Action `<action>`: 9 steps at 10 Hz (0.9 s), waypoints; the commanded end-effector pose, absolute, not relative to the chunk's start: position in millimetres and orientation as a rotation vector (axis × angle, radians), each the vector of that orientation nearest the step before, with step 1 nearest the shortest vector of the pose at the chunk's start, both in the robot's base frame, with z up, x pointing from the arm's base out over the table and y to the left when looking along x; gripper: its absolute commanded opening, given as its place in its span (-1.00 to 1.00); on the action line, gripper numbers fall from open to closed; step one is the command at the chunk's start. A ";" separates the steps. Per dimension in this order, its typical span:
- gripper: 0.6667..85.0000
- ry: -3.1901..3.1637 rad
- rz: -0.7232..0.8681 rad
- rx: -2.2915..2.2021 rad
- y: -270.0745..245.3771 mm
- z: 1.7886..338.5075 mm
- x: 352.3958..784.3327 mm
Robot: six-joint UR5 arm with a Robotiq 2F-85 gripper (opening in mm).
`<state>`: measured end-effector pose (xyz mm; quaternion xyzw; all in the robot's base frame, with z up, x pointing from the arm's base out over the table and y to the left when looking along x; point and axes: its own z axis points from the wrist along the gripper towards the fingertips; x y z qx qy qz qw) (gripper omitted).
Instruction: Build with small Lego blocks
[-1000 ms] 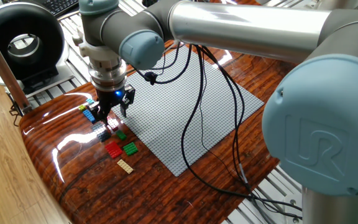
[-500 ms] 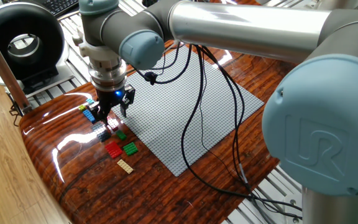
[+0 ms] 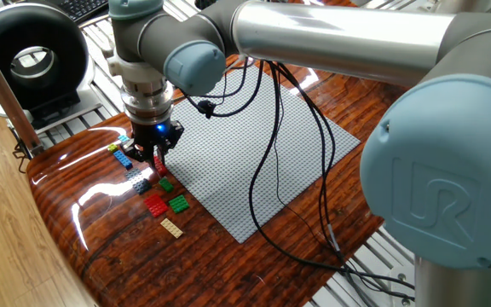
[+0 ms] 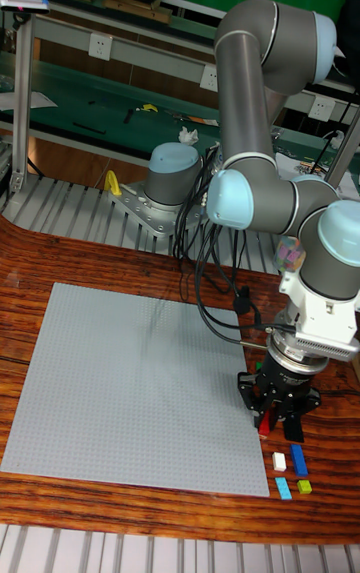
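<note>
The small Lego blocks (image 3: 156,192) lie in a loose cluster on the bare wooden worktop (image 3: 228,264), just off the left edge of the grey baseplate (image 3: 254,162) and near the worktop's rounded left end. In the fixed view the cluster includes a red plate (image 3: 155,205), a green plate (image 3: 179,202), a tan plate (image 3: 171,227), a blue brick (image 3: 124,159) and a yellow-green piece (image 3: 113,148). No block is visible on the baseplate.

The tool (image 3: 158,160) stands vertically over the cluster, on the side next to the baseplate. Compared with the fixed view half a second earlier, its fingers have drawn together: the gap that was open then is now closed to a narrow slot. A small red piece (image 4: 264,423) shows between the fingertips in the tall fixed view, and a reddish sliver sits at the same place in the fixed view. The tool therefore appears to be clamped on one red block, although the piece is too small to confirm that the grip is square.

Judgement: the closure marks the end of the pick step. The white piece that showed between the fingers earlier is now hidden or displaced; which of the two cannot be told. The next step calls for a straight lift clear of the neighbouring blocks, followed by a transfer over the baseplate. Risks: a skewed grip on so small a part, and disturbance of adjacent blocks that lie close to the fingertips. The black cables (image 3: 271,153) hang from the arm and may obstruct placement.
</note>
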<state>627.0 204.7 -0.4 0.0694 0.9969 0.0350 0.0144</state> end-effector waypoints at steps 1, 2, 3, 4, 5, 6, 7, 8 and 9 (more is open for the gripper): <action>-0.98 3.101 0.146 0.213 209.4 1.2 628.4; -0.98 3.095 0.155 0.199 211.0 1.4 630.0; -0.98 3.080 0.159 0.149 211.8 1.7 634.3; -0.98 3.060 0.164 0.124 212.5 2.1 639.4; -0.98 3.039 0.156 0.108 211.3 2.5 644.9; -0.98 3.038 0.147 0.110 209.7 2.4 645.3; -0.98 3.032 0.139 0.105 208.5 2.4 646.9; -0.98 3.049 0.140 0.118 208.6 2.0 642.6; -0.98 3.055 0.147 0.123 209.8 2.0 641.0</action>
